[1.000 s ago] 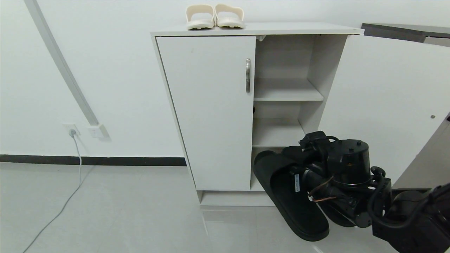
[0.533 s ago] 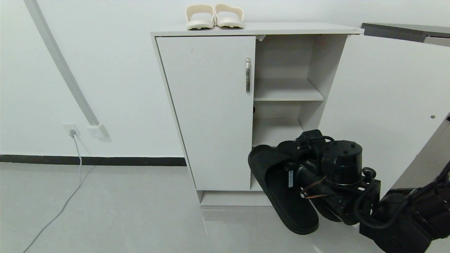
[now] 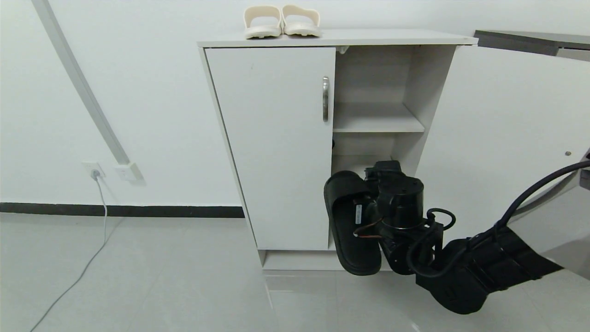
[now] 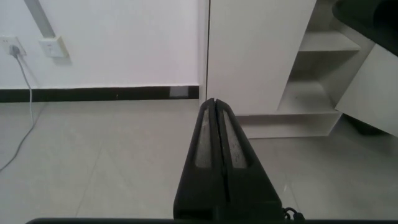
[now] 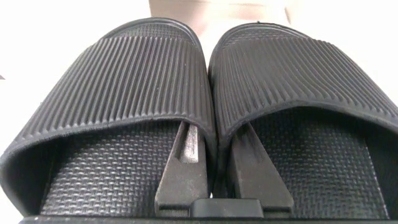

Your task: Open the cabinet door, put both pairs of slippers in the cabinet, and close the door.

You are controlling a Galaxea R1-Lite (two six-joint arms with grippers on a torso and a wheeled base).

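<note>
No print can be read anywhere. The one lettered item is a small white label (image 3: 358,213), just right of centre in the head view, stuck on the housing behind the right gripper (image 5: 214,146), beside the black slippers (image 3: 343,221). Its marks are too small to make out.
</note>
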